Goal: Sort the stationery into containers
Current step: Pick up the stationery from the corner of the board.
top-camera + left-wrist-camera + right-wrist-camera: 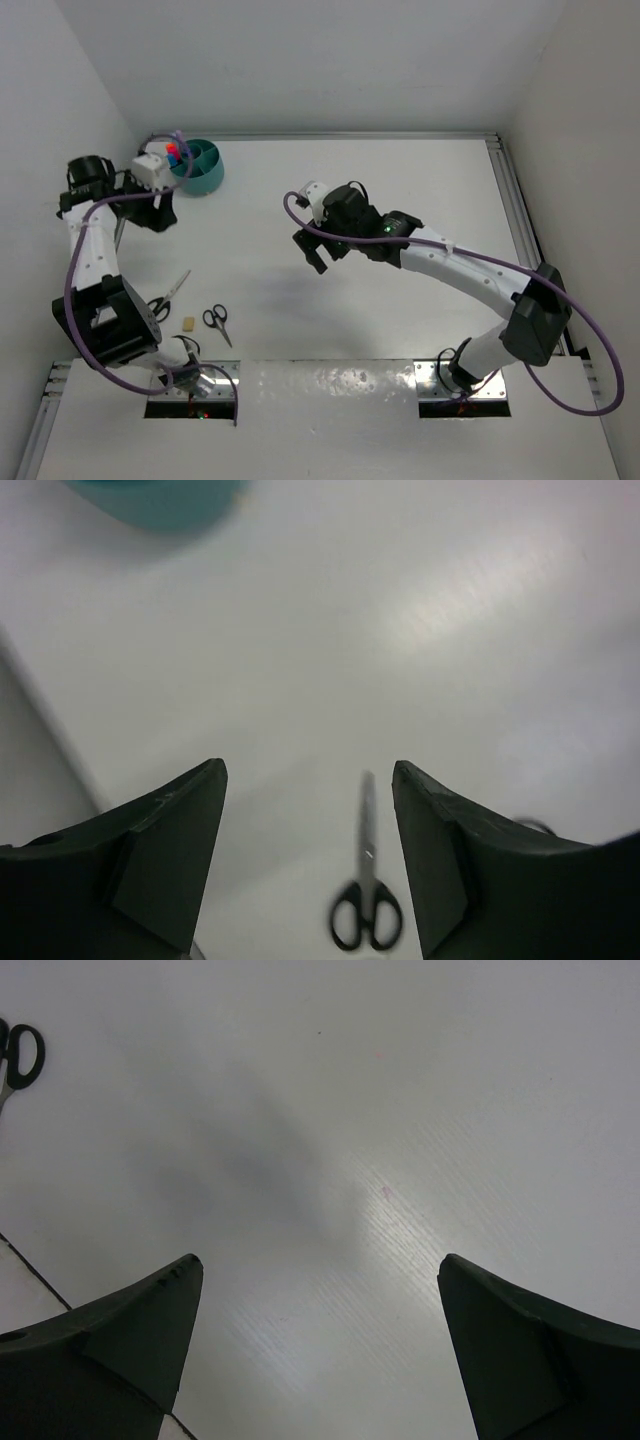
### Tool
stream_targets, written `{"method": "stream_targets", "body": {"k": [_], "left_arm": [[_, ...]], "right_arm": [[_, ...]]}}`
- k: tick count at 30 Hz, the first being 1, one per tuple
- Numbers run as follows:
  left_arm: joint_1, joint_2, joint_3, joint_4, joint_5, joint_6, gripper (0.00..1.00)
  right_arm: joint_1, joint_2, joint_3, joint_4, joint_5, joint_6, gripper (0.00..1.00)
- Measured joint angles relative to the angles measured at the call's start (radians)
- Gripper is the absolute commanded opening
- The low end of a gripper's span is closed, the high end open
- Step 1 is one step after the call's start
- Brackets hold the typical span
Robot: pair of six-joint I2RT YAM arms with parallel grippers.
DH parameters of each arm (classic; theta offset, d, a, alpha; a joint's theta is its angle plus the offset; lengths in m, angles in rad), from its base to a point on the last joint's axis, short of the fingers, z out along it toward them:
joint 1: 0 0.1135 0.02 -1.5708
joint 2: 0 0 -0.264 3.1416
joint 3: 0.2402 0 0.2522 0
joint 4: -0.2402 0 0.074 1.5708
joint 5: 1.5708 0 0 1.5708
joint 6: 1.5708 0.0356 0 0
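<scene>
A: Where is your left gripper, and what is it doing?

B: Your left gripper [308, 772] hangs at the upper left of the top view. Its fingers [165, 860] stand apart and pinch nothing.

A: And the cup?

B: The cup [211, 181] stands just right of that gripper, near the back edge of the table [400, 180]. Red and blue markers [176, 153] poke up from its left side, partly hidden by your left arm [100, 320]. In the left wrist view the cup is only a blurred teal patch at the upper left.

A: What lies loose?

B: Three things, all at the lower left of the top view, beside the left arm. The left scissors [168, 298] lie tilted, blades pointing up and right. Their handles are against the arm or just beside it; you cannot tell which. The tan eraser [188, 322] lies just below their blades. The right scissors [217, 320] lie just right of the eraser, handles up, blades pointing down and right.

A: And your right gripper?

B: Your right gripper [312, 252] hovers near the middle of the top view, well apart from the cup and the loose things. Its fingers are spread wide and empty. In its wrist view you see bare table between them.
</scene>
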Motion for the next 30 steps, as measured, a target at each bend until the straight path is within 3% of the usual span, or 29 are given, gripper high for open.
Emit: {"method": "stream_targets", "body": {"k": [8,14,20,27,30], "left_arm": [[-0.089,-0.135,-0.331,-0.148,-0.150,0.168,0.58],[-0.136,-0.144,-0.455,-0.084,-0.327,0.119,0.54],[-0.165,-0.156,-0.475,-0.043,-0.492,0.040,0.54],[-0.135,-0.169,-0.587,-0.040,-0.694,-0.037,0.48],[-0.034,-0.121,-0.591,-0.051,-0.692,-0.043,0.45]], "right_arm": [[-0.012,0.000,-0.049,0.034,-0.023,0.006,0.96],[-0.013,-0.002,-0.073,0.054,-0.032,0.041,0.96],[-0.009,-0.004,-0.085,0.039,-0.048,0.050,0.96],[0.031,0.015,0.010,-0.036,-0.052,0.042,0.96],[0.048,0.046,0.080,-0.047,-0.056,0.037,0.96]]}}
